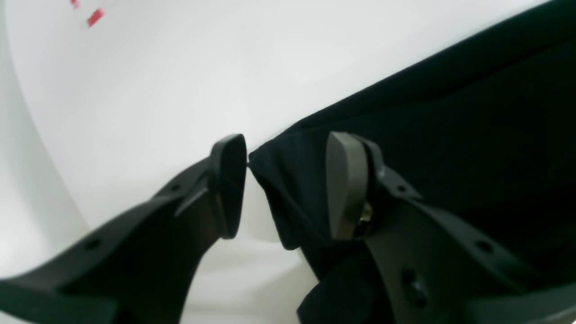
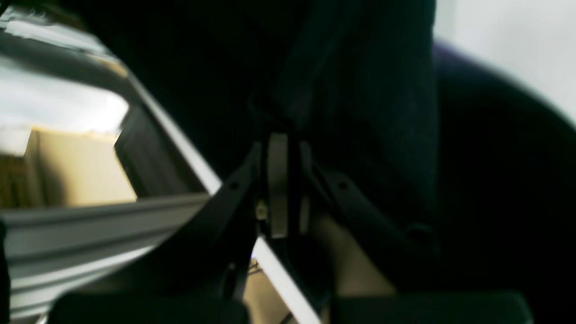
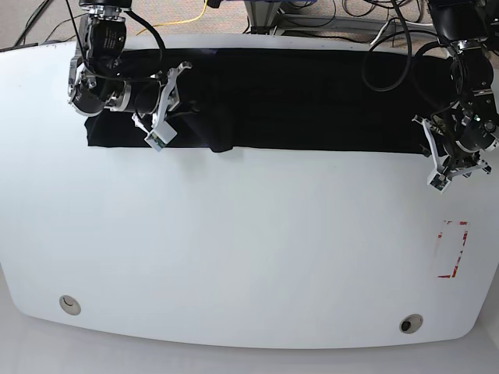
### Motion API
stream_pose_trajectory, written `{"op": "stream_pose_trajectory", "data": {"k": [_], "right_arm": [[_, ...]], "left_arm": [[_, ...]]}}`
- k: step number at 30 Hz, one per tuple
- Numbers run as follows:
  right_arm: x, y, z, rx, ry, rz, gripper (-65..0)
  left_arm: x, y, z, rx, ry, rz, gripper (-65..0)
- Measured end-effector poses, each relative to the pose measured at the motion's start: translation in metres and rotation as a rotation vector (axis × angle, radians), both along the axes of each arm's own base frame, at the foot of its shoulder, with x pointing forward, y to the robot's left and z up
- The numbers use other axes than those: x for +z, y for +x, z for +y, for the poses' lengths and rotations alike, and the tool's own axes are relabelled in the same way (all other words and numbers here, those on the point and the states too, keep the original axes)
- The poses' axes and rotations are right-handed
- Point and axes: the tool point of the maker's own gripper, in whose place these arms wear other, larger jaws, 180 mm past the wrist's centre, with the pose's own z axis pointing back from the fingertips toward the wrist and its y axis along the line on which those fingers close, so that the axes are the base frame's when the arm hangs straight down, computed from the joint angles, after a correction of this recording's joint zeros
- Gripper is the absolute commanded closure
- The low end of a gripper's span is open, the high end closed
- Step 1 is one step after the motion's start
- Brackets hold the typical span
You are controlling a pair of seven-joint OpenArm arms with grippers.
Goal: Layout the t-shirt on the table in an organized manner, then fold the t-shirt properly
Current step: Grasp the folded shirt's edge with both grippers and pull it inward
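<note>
The black t-shirt (image 3: 296,101) lies as a long folded band across the far part of the white table (image 3: 234,249); no print shows. My left gripper (image 1: 288,184) is open at the band's right end. A corner of the t-shirt (image 1: 297,198) sits between its fingers (image 1: 346,184), unclamped, with the other finger over bare table (image 1: 157,90). In the base view this left gripper (image 3: 438,156) is at the right. My right gripper (image 2: 288,184) has its pads pressed together with dark t-shirt (image 2: 360,99) cloth between and around them. In the base view the right gripper (image 3: 165,105) hovers over the band's left end.
Red tape marks (image 3: 452,249) lie near the table's right edge, also seen as red tape (image 1: 94,18) in the left wrist view. Two round holes (image 3: 70,304) (image 3: 411,322) sit near the front edge. Cables (image 3: 312,15) run behind the far edge. A cardboard box (image 2: 76,166) stands beyond it.
</note>
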Motion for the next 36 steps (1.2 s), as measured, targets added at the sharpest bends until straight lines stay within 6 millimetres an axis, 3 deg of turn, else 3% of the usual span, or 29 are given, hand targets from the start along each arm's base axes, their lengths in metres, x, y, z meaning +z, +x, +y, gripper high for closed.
{"op": "stream_pose_trajectory", "data": {"k": [4, 6, 15, 21, 26, 32, 34, 36], "right_arm": [[0.001, -0.01, 0.002, 0.027, 0.026, 0.015, -1.4], [-0.002, -0.016, -0.003, 0.031, 0.011, 0.032, -6.2], [-0.012, -0.041, -0.019, 0.065, -0.051, 0.091, -46.1], [-0.008, -0.062, -0.023, 0.099, -0.062, 0.112, -60.1], [0.0, -0.064, -0.029, 0.117, -0.038, 0.117, -62.0], [0.017, -0.039, -0.055, 0.028, -0.047, 0.041, -61.7], [0.02, -0.028, -0.063, -0.011, -0.061, 0.011, -59.9], [0.023, -0.018, -0.066, -0.041, -0.059, -0.015, -53.4]], "left_arm": [[0.0, -0.002, 0.004, 0.004, 0.016, 0.006, -26.9], [-0.001, -0.002, 0.003, 0.005, 0.014, 0.008, -26.9], [-0.002, -0.002, 0.002, 0.001, 0.012, 0.01, -26.9], [-0.005, -0.001, -0.011, -0.04, 0.007, 0.019, -26.8], [0.006, 0.001, -0.018, -0.065, 0.015, -0.013, -26.8], [0.014, 0.003, -0.033, -0.094, -0.005, -0.048, -26.8], [0.017, 0.004, -0.044, -0.106, -0.039, -0.069, -26.8], [0.021, 0.004, -0.053, -0.121, -0.06, -0.086, -26.8]]}}
